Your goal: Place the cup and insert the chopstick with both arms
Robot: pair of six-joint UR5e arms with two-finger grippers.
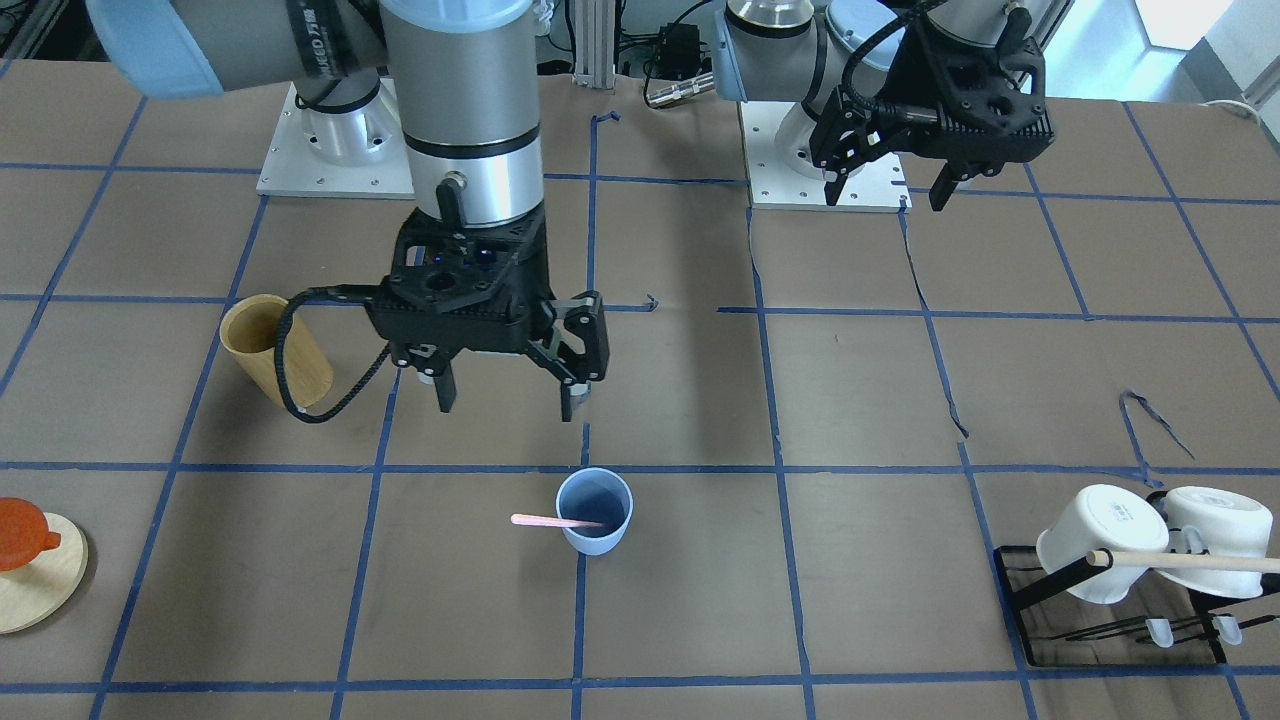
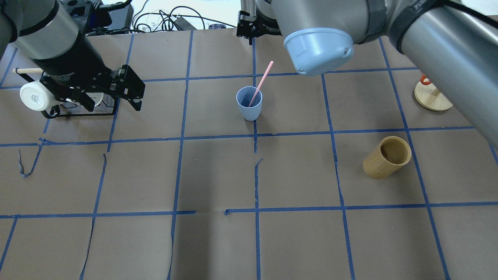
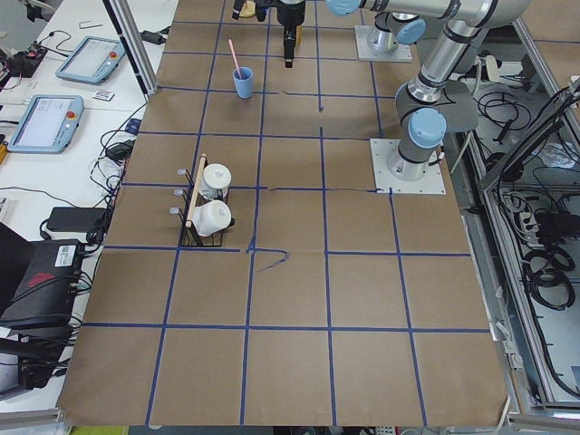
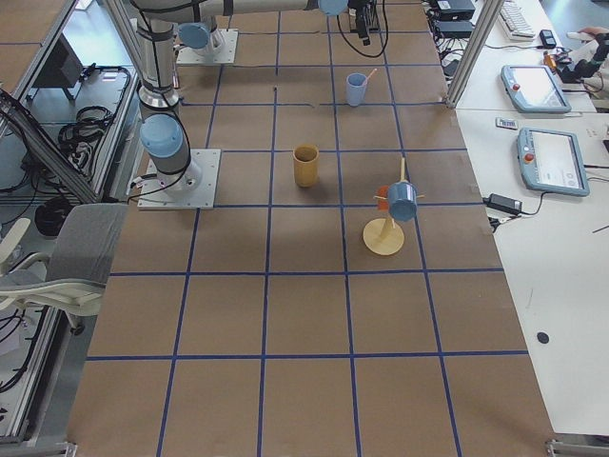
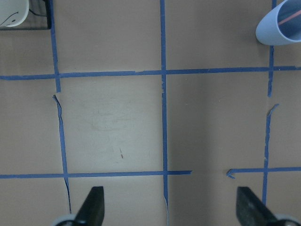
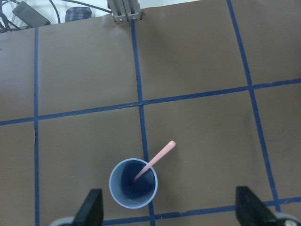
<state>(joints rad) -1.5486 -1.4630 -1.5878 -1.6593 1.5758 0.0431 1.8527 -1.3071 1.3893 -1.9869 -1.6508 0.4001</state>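
The light-blue cup point(image 1: 594, 512) stands upright on the brown table, on a blue tape line; it also shows in the overhead view point(image 2: 249, 103) and the right wrist view point(image 6: 133, 183). One pale-pink chopstick point(image 1: 555, 521) stands in the cup and leans over its rim point(image 2: 261, 81). My right gripper point(image 1: 507, 405) is open and empty, above the table and a little to the robot's side of the cup. My left gripper point(image 1: 886, 195) is open and empty, raised near its base and far from the cup. The cup's rim shows at the top right of the left wrist view point(image 5: 282, 23).
A tan wooden cylinder point(image 1: 275, 350) stands beside the right arm. A black rack with two white mugs and a wood dowel point(image 1: 1150, 545) stands on the left arm's side. A round wooden stand with an orange piece point(image 1: 30, 560) is at the far right-arm side.
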